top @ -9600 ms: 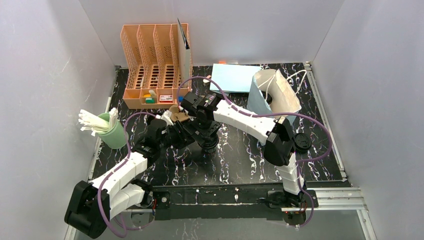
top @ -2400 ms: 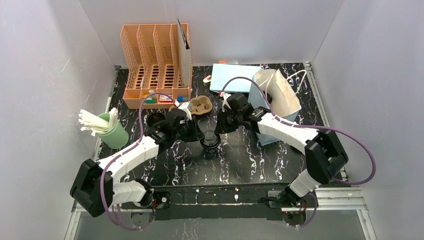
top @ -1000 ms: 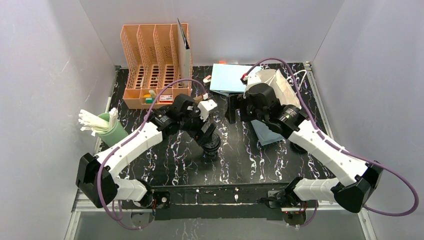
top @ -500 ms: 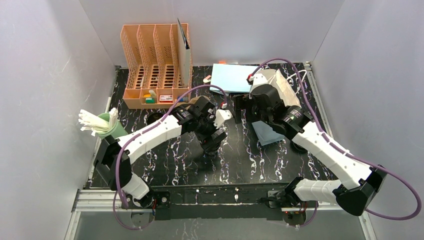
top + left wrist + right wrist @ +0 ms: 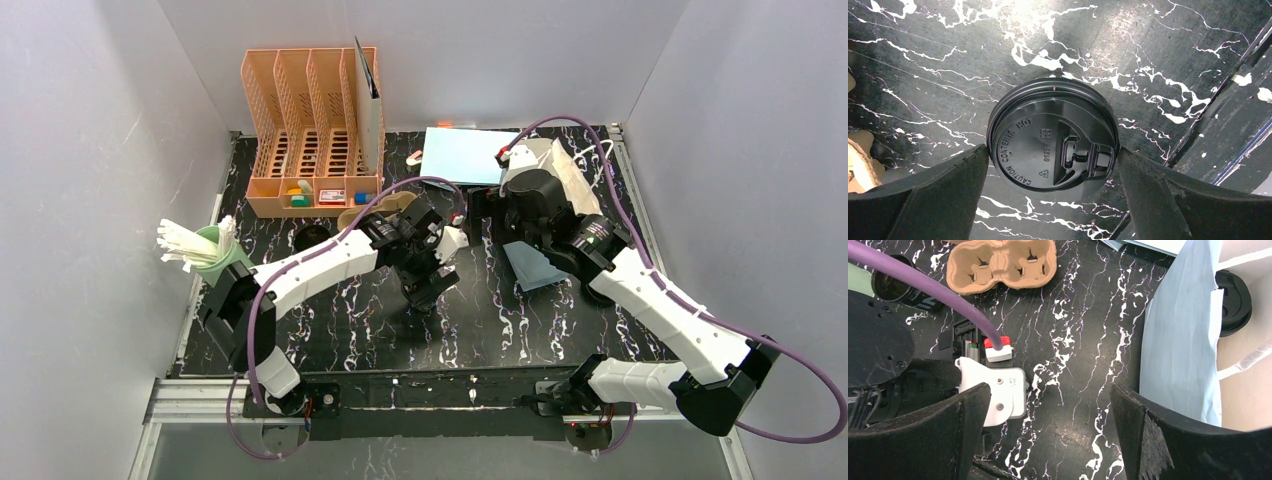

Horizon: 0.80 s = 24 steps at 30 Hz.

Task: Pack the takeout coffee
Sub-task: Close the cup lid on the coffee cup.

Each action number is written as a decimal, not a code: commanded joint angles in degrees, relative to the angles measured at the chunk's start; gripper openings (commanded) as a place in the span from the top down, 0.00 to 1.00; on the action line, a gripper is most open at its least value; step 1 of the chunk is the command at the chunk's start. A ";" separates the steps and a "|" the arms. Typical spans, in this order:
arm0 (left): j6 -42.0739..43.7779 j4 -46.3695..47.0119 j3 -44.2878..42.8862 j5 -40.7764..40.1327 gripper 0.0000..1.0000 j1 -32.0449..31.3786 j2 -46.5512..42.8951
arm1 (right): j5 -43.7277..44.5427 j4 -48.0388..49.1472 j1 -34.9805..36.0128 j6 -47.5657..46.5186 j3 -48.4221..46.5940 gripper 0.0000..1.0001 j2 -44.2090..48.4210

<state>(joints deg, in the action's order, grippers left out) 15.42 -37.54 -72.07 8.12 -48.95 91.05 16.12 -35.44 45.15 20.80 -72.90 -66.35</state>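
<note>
Takeout coffee cup (image 5: 1053,139), black-lidded, stands on the marble table (image 5: 1148,45) directly between the left gripper (image 5: 1053,165) fingers, which flank its lid, spread wide. Right gripper (image 5: 1048,405) hangs open above the table beside the blue bag (image 5: 1180,340).

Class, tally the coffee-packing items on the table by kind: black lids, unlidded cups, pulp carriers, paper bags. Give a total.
Black lids: 3
Unlidded cup: 1
Pulp carrier: 1
Light-blue paper bag: 1
Total: 6

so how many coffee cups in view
3: a lidded cup between the left gripper's fingers, an open cup beside the carrier, another lidded in the blue bag; more may be hidden.
</note>
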 commanded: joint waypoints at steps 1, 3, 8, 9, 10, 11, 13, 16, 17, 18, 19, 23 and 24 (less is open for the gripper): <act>0.42 -1.30 -2.12 0.80 0.04 -0.36 0.71 | -0.20 2.92 0.24 0.03 -0.42 0.02 0.86; 0.25 -1.29 -2.56 0.05 0.06 -0.36 1.04 | -0.15 3.07 0.29 0.03 -0.24 0.02 1.06; -0.04 -1.40 -3.54 -0.99 0.03 -0.36 0.65 | -0.12 3.01 0.29 -0.21 -0.13 0.02 1.00; -0.10 -1.39 -3.74 -0.98 0.02 -0.36 0.43 | -0.08 3.01 0.29 -0.24 -0.13 0.02 1.01; -0.17 -1.37 -4.02 -0.94 0.02 -0.36 0.14 | -0.16 2.93 0.25 -0.23 -0.13 0.02 0.90; -0.13 -1.37 -4.32 -0.96 0.02 -0.36 -0.08 | -0.19 2.92 0.23 -0.23 -0.13 0.02 0.83; -0.21 -1.37 -4.81 -0.66 0.02 -0.36 -0.35 | -0.22 3.00 0.24 -0.29 -0.05 0.02 0.72; -0.28 -1.57 -5.09 -0.16 0.02 -0.36 -0.38 | -0.36 3.01 0.13 -0.26 -0.05 0.02 0.52; -0.30 -1.62 -5.08 -0.07 0.02 -0.36 -0.30 | -0.38 3.01 0.17 -0.23 -0.02 0.02 0.44; -0.35 -1.60 -5.03 -0.07 0.02 -0.36 -0.22 | -0.47 3.01 0.20 -0.23 -0.12 0.02 0.39; -0.31 -1.70 -4.88 0.08 0.02 -0.36 -0.15 | -0.49 3.01 0.22 -0.23 -0.13 0.02 0.37; -0.30 -1.94 -4.79 0.43 0.02 -0.36 0.09 | -0.64 3.01 0.21 -0.23 -0.15 0.02 0.32; -0.38 -2.06 -4.74 0.49 0.02 -0.36 0.10 | -0.76 3.01 0.18 -0.23 -0.14 0.02 0.28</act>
<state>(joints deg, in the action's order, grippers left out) 15.18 -37.82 -75.18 7.68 -48.99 92.12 15.70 -34.57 45.12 20.80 -72.90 -66.37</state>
